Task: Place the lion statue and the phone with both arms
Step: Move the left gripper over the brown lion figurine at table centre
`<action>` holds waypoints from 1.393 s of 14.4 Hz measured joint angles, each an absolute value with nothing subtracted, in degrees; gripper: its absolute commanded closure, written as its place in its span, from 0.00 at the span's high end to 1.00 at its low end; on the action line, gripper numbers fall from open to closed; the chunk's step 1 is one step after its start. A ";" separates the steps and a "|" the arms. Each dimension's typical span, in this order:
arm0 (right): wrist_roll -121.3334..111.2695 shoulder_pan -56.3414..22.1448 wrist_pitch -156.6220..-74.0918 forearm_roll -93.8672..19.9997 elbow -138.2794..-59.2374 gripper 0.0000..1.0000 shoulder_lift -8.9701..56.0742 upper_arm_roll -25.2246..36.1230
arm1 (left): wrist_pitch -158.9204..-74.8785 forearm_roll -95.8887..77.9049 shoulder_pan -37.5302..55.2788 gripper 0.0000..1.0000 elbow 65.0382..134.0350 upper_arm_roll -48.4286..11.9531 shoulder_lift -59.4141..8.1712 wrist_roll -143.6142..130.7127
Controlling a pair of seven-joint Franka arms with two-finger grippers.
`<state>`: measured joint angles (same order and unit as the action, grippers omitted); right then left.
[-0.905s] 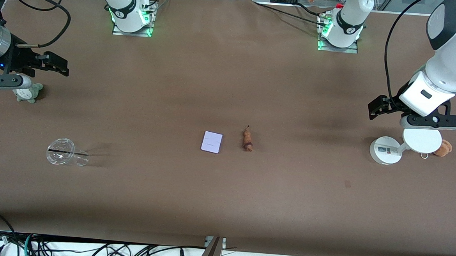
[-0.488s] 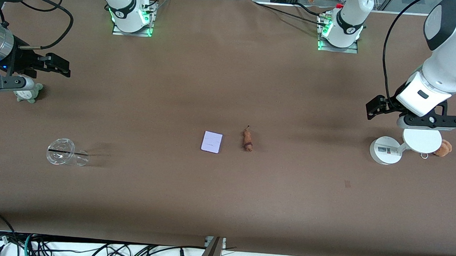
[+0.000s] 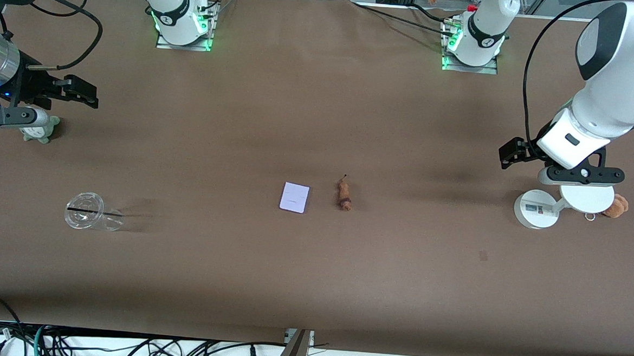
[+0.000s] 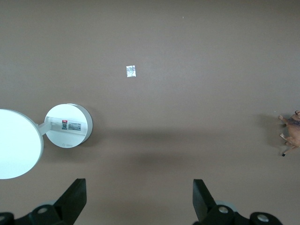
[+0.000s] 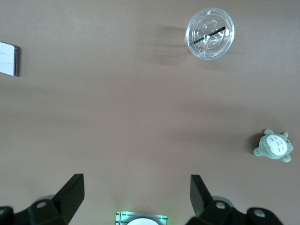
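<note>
The phone [image 3: 295,197], a flat pale lavender rectangle, lies at the table's middle; its edge shows in the right wrist view [image 5: 8,58]. The lion statue [image 3: 344,195], tiny and orange-brown, lies beside it toward the left arm's end and shows at the border of the left wrist view [image 4: 293,133]. My left gripper [image 3: 580,176] hangs open and empty over the white stand, well away from the lion; its fingers [image 4: 75,197] stand wide apart. My right gripper [image 3: 9,118] hangs open and empty over the grey-green plush at the right arm's end; its fingers [image 5: 70,192] are spread.
A white round-based stand [image 3: 535,209] with a brown ringed plush [image 3: 615,206] beside it stands at the left arm's end. A grey-green plush [image 3: 40,129] and a clear lidded cup [image 3: 84,210] are at the right arm's end. A small mark [image 3: 483,255] is on the cloth.
My left arm has drifted a little toward the table's middle, still open. My right arm has barely moved. The phone and the lion have not moved.
</note>
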<state>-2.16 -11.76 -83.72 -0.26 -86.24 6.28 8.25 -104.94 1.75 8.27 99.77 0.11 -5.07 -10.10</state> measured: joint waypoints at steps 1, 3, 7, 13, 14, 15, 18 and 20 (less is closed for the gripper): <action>-2.16 -11.76 -83.72 -0.20 -86.23 1.00 6.28 8.25 | -104.97 1.75 8.33 1.00 99.77 -0.06 -5.35 -10.34; -2.16 -11.76 -83.73 0.02 -86.23 1.00 6.28 8.25 | -105.09 1.75 8.55 1.00 99.77 -0.32 -5.77 -11.25; -2.16 -11.76 -83.78 0.05 -86.23 1.00 6.28 8.25 | -105.12 1.75 8.67 1.00 99.77 -0.34 -6.06 -12.04; -2.16 -11.76 -83.86 0.05 -86.23 1.00 6.28 8.25 | -105.39 1.75 8.68 1.00 99.77 -0.34 -6.51 -12.29; -2.16 -11.76 -83.86 0.06 -86.23 1.00 6.28 8.25 | -105.40 1.75 8.68 1.00 99.77 -0.34 -6.53 -12.30; -2.16 -11.76 -83.87 0.07 -86.23 1.00 6.28 8.25 | -105.40 1.75 8.67 1.00 99.77 -0.34 -6.57 -12.31; -2.14 -11.74 -83.90 0.23 -86.23 1.00 6.28 8.28 | -105.42 1.75 8.68 1.00 99.77 -0.34 -6.74 -12.59; -2.13 -11.67 -83.90 0.27 -86.23 1.00 6.28 8.31 | -105.63 1.75 8.79 1.00 99.77 -0.35 -7.07 -13.08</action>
<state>-2.13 -11.67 -83.90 0.27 -86.23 6.28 8.31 -105.63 1.75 8.79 99.77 -0.35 -7.07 -13.08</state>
